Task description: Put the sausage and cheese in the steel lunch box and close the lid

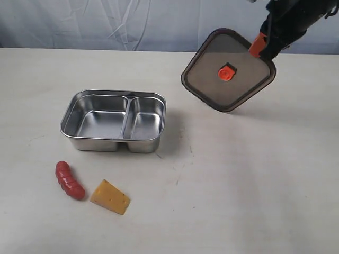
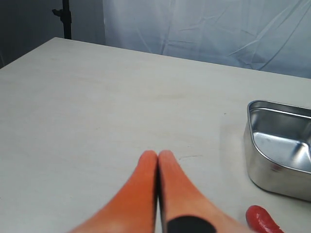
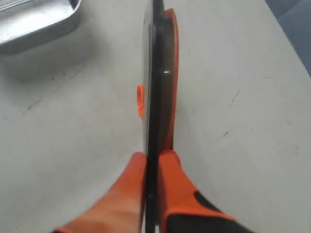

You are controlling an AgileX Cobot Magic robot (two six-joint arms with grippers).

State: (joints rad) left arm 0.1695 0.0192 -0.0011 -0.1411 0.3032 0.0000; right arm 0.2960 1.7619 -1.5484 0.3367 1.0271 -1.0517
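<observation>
**A:** Our right tool (image 3: 151, 158) is clamped on the lid (image 1: 244, 83) at one corner edge. The dark panel hangs tilted in the air, clear of the counter (image 1: 238, 174). Why do we hold it up there?

**B:** We judge it is parked out of the way. It hangs at about two o'clock from the steel lunch box (image 1: 114, 144), well apart, so both compartments are open from above. (The orange valve (image 1: 227, 72) faces the exterior camera.)

**A:** And our left tool (image 2: 157, 156)?

**B:** It is closed up and holding nothing, over bare counter, with the box and the tip of the sausage (image 1: 69, 180) near it.

**A:** Where is the food?

**B:** Neither piece is in yet. The sausage lies on the counter at seven o'clock from the box. The cheese (image 1: 109, 197) lies just beside the sausage at its four o'clock, not touching. We think the free left tool is best placed for both pieces, and it would have to open first. The lid would go on last.
</observation>
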